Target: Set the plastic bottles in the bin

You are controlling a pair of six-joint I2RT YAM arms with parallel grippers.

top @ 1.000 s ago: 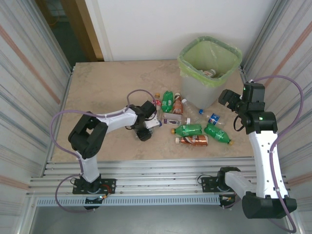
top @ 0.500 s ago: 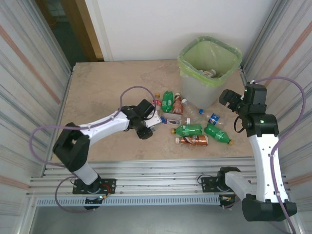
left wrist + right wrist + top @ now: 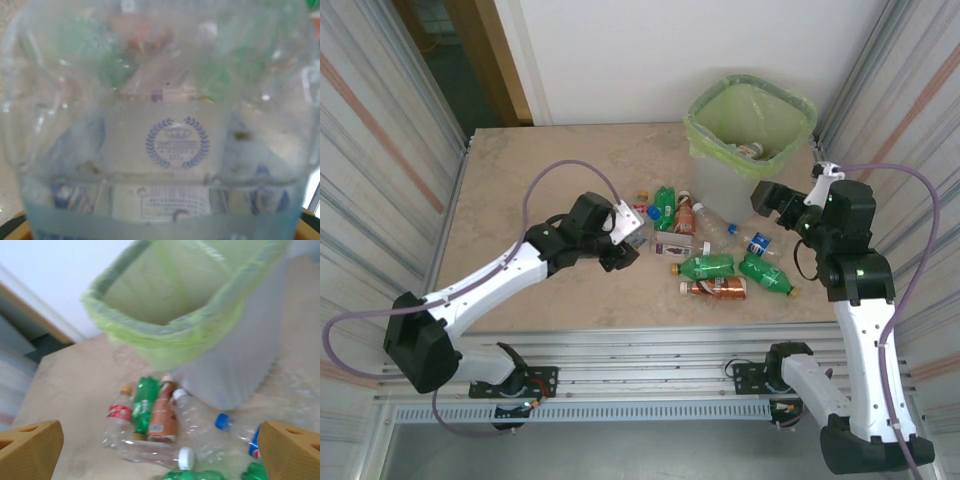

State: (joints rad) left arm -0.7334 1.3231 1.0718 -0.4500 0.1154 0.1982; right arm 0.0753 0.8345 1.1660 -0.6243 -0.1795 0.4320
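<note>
Reaching farther out than a second ago, our left gripper (image 3: pixel 625 233) pinches a clear bottle (image 3: pixel 175 100); our right gripper (image 3: pixel 766 199) hangs spread wide beside the bin (image 3: pixel 725 188)

Bright even light, soft shadows. Left wrist view hazy, clear bottle (image 3: pixel 165 125) too close; right wrist blurred.

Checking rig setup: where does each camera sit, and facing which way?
Top external: above and behind the bases, looking down at the table; both arms show.
Left wrist: on the left arm, facing the clear bottle in the left gripper.
Right wrist: on the right arm, facing the bin; its orange fingertips show.
Shared: top and right wrist both show the bin.
</note>
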